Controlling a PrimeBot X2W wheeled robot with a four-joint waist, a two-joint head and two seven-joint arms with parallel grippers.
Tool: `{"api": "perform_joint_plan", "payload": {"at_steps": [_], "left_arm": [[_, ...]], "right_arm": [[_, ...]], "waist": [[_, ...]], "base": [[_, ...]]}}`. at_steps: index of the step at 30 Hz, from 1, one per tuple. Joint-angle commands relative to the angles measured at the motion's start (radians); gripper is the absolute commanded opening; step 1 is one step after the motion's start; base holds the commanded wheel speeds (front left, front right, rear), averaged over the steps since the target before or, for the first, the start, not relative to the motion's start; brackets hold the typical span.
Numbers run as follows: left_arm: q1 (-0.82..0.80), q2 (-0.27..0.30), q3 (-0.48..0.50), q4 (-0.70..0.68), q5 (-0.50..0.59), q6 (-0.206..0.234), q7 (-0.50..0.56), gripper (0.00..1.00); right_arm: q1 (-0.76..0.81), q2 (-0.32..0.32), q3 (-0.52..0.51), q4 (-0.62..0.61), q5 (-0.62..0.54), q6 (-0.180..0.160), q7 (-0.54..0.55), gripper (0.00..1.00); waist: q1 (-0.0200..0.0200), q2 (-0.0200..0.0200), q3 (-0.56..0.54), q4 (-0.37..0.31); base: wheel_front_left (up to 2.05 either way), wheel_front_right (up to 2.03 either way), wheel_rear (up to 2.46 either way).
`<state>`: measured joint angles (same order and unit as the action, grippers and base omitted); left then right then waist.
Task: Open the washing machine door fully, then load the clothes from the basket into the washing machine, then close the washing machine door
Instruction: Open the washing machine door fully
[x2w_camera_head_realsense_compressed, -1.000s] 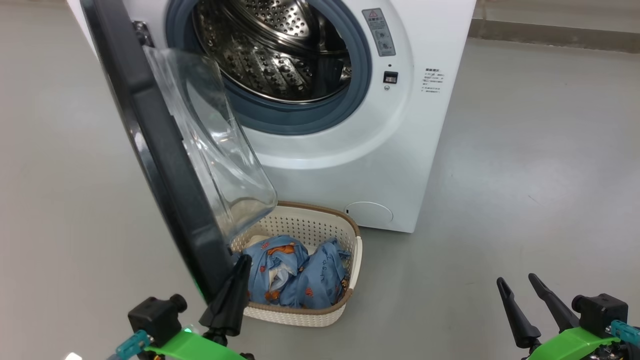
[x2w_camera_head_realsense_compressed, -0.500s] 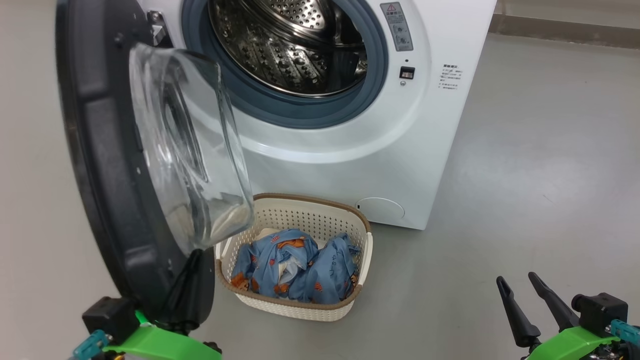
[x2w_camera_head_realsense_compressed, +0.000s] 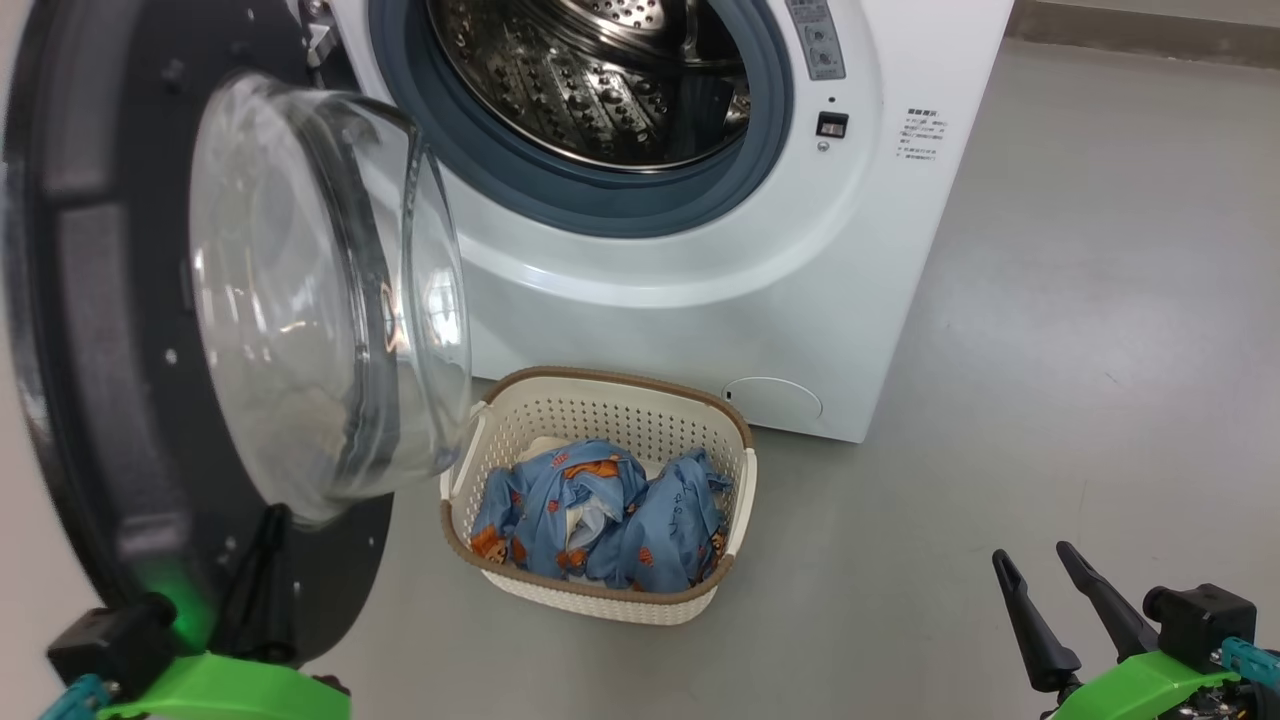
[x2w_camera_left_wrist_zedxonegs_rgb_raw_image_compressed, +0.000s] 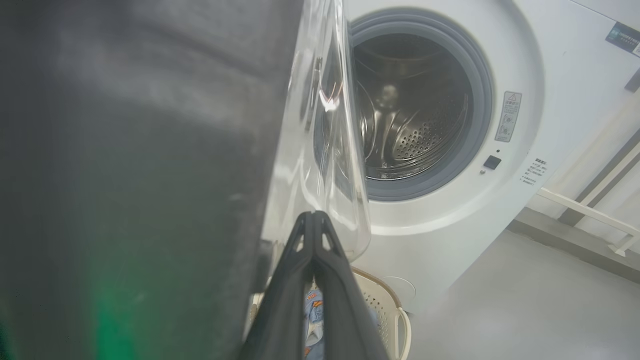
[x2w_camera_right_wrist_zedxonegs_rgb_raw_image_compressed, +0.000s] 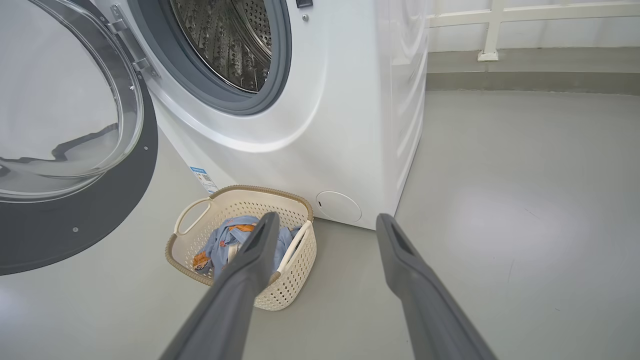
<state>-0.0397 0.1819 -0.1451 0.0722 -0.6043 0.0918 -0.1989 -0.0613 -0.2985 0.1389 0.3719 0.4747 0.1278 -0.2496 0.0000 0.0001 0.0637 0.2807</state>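
my left gripper (x2w_camera_head_realsense_compressed: 272, 522) is shut, both dark fingers pressed flat together with nothing between them. in the head view it points up at the lower left. its tips lie over the black inner face of the washing machine door (x2w_camera_head_realsense_compressed: 95, 420), just under the bulge of the clear glass window (x2w_camera_head_realsense_compressed: 300, 300). i cannot tell whether the tips actually touch the door. from my left wrist the joined fingertips (x2w_camera_left_wrist_zedxonegs_rgb_raw_image_compressed: 312, 220) end just beside the edge of the glass, with the dark rim blurred across the left.

the door stands swung wide out to my left of the washing machine (x2w_camera_head_realsense_compressed: 660, 310). it hangs on its hinge (x2w_camera_head_realsense_compressed: 318, 35) at the left of the opening, inner side turned toward me. the grey gasket (x2w_camera_head_realsense_compressed: 600, 212) rings the opening, and the perforated steel drum (x2w_camera_head_realsense_compressed: 590, 90) shows behind it.

the basket (x2w_camera_head_realsense_compressed: 620, 420) sits on the grey floor (x2w_camera_head_realsense_compressed: 1050, 330) close against the machine's lower front, below the opening and just right of the door's lower edge. the clothes (x2w_camera_head_realsense_compressed: 620, 510) lie bunched inside it, blue with orange-brown prints and a little white in the folds.

my right gripper (x2w_camera_head_realsense_compressed: 1032, 556) hangs at the lower right, well apart from basket and machine, fingers spread wide and holding nothing. from my right wrist a blue label (x2w_camera_right_wrist_zedxonegs_rgb_raw_image_compressed: 204, 179) shows on the machine's lower corner, just behind the basket.
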Motion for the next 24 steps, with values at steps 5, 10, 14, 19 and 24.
{"api": "perform_joint_plan", "payload": {"at_steps": [5,10,14,19,24], "left_arm": [[-0.018,0.066,0.097,-0.008,-0.019,0.027,-0.003,0.00],[-0.016,0.090,0.144,0.014,-0.028,0.040,-0.016,0.00],[-0.017,0.107,0.184,0.034,-0.034,0.046,-0.030,0.00],[-0.030,0.135,0.229,0.064,-0.029,0.050,-0.044,0.00],[-0.045,0.156,0.272,0.106,-0.026,0.043,-0.054,0.00]], "right_arm": [[-0.025,-0.012,0.016,-0.025,-0.016,0.003,-0.012,1.00],[-0.030,-0.013,0.021,-0.023,-0.016,0.003,-0.012,1.00],[-0.033,-0.017,0.024,-0.023,-0.015,0.003,-0.012,1.00],[-0.041,-0.023,0.026,-0.024,-0.016,0.003,-0.012,1.00],[-0.053,-0.028,0.030,-0.024,-0.019,0.003,-0.012,1.00]], "waist": [[0.0000,-0.0001,0.009,0.002],[0.0000,-0.0001,0.016,0.001],[0.0000,-0.0001,0.024,0.001],[0.0000,-0.0001,0.041,0.001],[0.0000,-0.0001,0.060,0.000]], "base": [[0.00,0.00,0.00],[0.00,0.00,0.00],[0.00,0.00,0.00],[0.00,0.00,0.00],[0.00,0.00,0.00]]}}
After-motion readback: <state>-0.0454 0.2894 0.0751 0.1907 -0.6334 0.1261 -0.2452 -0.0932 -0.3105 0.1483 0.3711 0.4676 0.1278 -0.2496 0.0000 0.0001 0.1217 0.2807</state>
